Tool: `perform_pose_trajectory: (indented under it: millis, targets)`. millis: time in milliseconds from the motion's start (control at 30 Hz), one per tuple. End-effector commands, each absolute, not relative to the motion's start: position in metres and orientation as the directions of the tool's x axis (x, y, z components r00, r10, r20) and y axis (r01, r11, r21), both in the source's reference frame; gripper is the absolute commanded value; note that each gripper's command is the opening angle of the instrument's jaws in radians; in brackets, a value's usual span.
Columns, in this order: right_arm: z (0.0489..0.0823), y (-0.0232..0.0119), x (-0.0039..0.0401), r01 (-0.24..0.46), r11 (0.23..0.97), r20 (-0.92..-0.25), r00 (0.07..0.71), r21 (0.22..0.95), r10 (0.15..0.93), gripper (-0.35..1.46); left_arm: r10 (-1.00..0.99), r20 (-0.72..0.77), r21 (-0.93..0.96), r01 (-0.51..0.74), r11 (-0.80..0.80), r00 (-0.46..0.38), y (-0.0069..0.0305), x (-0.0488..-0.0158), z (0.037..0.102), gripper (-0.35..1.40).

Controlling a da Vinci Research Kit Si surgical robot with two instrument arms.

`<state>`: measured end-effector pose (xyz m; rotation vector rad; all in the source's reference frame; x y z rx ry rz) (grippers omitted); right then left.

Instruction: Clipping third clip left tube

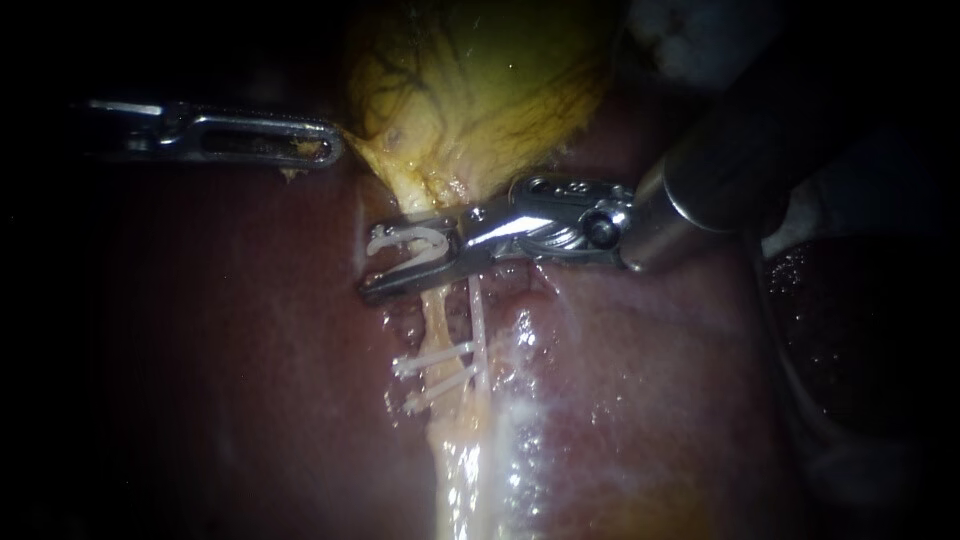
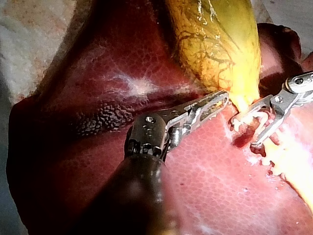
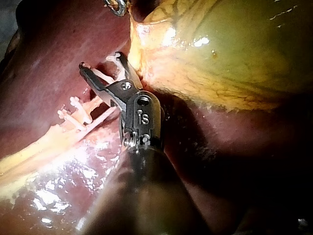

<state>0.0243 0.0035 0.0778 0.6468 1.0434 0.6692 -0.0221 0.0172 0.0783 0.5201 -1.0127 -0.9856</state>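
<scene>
The yellow-green gallbladder (image 1: 480, 80) lies on the dark red liver (image 1: 200, 350) and narrows to a pale left tube (image 1: 433, 318), with a thinner tube (image 1: 478, 312) beside it. Two white clips (image 1: 438, 368) sit lower on the left tube. My right instrument (image 1: 375, 265) holds an open white clip (image 1: 405, 243) between its spread jaws. They straddle the left tube just under the gallbladder's neck, above the two clips. My left instrument (image 1: 325, 148) has its jaws together on the gallbladder's left edge. The left wrist view shows both instruments, left (image 2: 215, 103) and right (image 2: 244, 133), at the neck.
White gauze (image 1: 690, 30) shows at the upper right, behind the right shaft. Wet, shiny liver surface (image 1: 560, 400) lies to the right of the tubes. In the left wrist view pale cloth (image 2: 29, 29) borders the liver beyond the left instrument.
</scene>
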Motion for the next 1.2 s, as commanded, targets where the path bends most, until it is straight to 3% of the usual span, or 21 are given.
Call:
perform_pose_trajectory:
  millis: [33, 533, 667, 867, 1200]
  targets:
    - [0.0777, 0.0036, 0.0243, -0.187, 0.631, -0.55, 0.348, 0.753, 0.759, 0.49, -0.87, 0.46, 0.756, 0.436, 0.488, 0.176, 0.0173, -0.0221, 0.0783, -0.35]
    - [0.0707, 0.0043, 0.0225, -0.047, 0.654, -0.613, 0.304, 0.755, 0.729, 0.57, -0.871, 0.458, 0.759, 0.432, 0.487, 0.178, 0.0174, -0.0218, 0.0782, -0.35]
    - [0.0693, 0.0039, 0.0216, 0.019, 0.647, -0.618, 0.322, 0.762, 0.717, 0.58, -0.871, 0.458, 0.757, 0.436, 0.486, 0.176, 0.0178, -0.0214, 0.0779, -0.35]
    - [0.0687, 0.0029, 0.0196, 0.079, 0.643, -0.627, 0.34, 0.761, 0.701, 0.56, -0.872, 0.457, 0.757, 0.437, 0.485, 0.176, 0.0179, -0.021, 0.0778, -0.35]
    - [0.0702, 0.0022, 0.0175, 0.104, 0.636, -0.626, 0.353, 0.765, 0.695, 0.54, -0.872, 0.457, 0.758, 0.436, 0.485, 0.176, 0.018, -0.0209, 0.0777, -0.35]
